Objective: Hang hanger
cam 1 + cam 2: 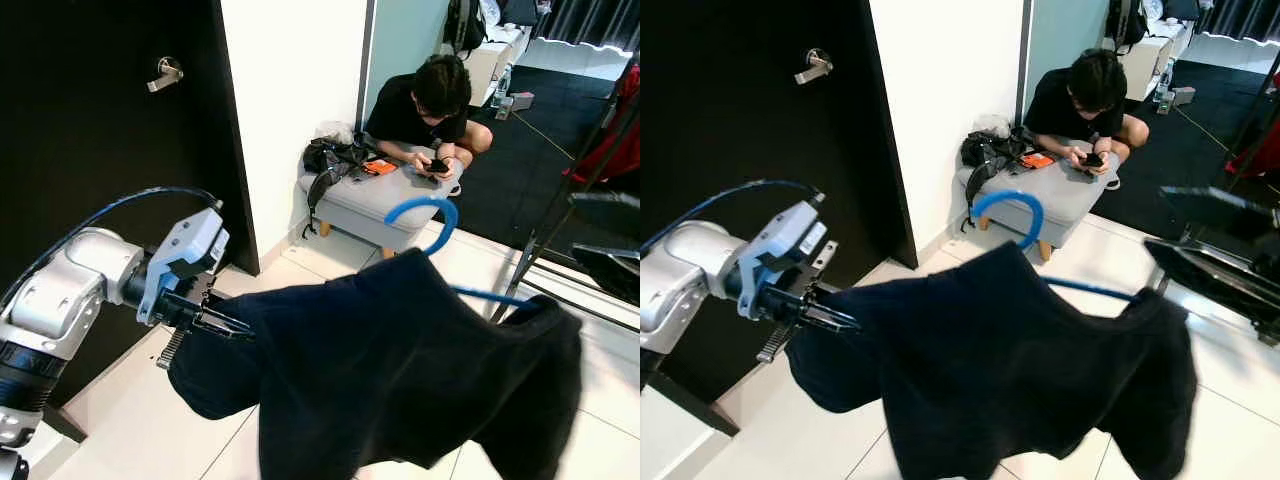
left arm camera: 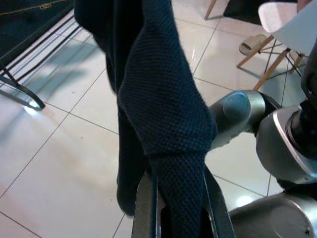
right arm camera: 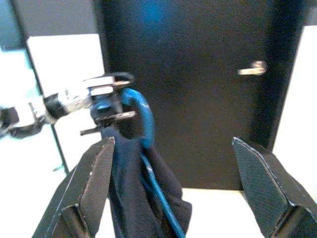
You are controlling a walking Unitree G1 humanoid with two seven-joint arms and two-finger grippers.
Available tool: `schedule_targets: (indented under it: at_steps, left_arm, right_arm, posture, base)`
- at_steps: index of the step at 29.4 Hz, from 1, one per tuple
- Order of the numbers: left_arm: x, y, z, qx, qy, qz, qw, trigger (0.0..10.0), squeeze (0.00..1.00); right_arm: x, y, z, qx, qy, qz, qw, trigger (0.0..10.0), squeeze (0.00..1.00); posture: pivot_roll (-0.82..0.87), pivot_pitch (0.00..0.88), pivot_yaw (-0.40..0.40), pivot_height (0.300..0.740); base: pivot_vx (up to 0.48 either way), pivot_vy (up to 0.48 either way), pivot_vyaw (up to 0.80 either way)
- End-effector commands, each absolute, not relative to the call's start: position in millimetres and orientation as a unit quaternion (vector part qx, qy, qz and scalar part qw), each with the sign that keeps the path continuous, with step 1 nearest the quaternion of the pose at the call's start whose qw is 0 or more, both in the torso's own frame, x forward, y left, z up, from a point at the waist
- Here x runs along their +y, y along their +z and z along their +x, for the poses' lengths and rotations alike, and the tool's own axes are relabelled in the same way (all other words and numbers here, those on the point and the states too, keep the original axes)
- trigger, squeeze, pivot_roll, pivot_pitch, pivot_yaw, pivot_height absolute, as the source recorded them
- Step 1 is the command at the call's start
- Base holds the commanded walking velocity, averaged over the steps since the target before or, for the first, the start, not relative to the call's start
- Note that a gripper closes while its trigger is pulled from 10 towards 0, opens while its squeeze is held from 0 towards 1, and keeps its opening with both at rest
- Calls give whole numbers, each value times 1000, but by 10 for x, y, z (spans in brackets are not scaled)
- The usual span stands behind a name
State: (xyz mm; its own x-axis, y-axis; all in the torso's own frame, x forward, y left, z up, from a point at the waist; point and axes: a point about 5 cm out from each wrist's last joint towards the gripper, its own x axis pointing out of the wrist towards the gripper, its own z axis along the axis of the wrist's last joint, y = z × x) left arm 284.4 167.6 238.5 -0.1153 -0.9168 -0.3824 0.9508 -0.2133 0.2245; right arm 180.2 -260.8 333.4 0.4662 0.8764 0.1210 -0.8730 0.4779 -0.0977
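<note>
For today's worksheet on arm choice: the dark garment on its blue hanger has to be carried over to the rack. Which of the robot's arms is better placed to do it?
Left. The left gripper is shut on the garment, bearing it with the blue hanger. The right gripper is open and apart from the hanger.

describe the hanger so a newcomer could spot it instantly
Start at the tall black door on the robot's left; in front of it the left gripper is shut on the sleeve of a dark navy shirt held up over the white tiled floor. The hanger sits inside that shirt, its hook poking out at the collar. It is bright blue, unlike the grey stool behind.
</note>
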Motion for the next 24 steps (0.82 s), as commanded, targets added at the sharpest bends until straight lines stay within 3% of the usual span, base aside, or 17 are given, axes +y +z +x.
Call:
schedule_targets:
  at_steps: [1,5,7,9,13,15,16,24]
  left_arm:
    - [1630,2415,2858,34,-757,238,607,10000,0]
    - [1617,2406,2876,39,-760,245,600,10000,0]
    - [1601,2417,2897,43,-763,256,592,10000,0]
    - [1600,2424,2902,44,-764,259,590,10000,0]
    - [1620,2488,2923,45,-762,272,585,10000,0]
    - [1620,2488,2923,45,-762,272,585,10000,0]
    - [1620,2555,2905,41,-765,276,580,10000,0]
    - [1599,2612,2860,38,-773,277,570,10000,0]
  right_arm:
    - [-2472,3385,1784,-62,542,-49,836,10000,0]
    - [-2390,3413,1775,-47,559,-78,824,10000,0]
    - [-2305,3389,1742,-2,591,-124,797,10000,0]
    - [-2296,3381,1734,11,597,-134,791,10000,0]
    - [-2378,3178,1736,132,598,-202,764,10000,0]
    - [-2378,3178,1736,132,598,-202,764,10000,0]
    - [-2453,3052,1774,179,585,-236,755,10000,0]
    - [-2463,3037,1827,170,579,-247,758,10000,0]
  posture:
    - [-6,40,30,740]
    - [-6,40,30,740]
    - [-13,32,37,740]
    - [-13,32,37,740]
    - [-18,28,34,740]
    - [-18,28,34,740]
    - [-18,28,34,740]
    - [-7,31,37,740]
  base:
    - [0,0,0]
    - [0,0,0]
    - [0,0,0]
    - [0,0,0]
    - [0,0,0]
    - [0,0,0]
    - [0,0,0]
    - [0,0,0]
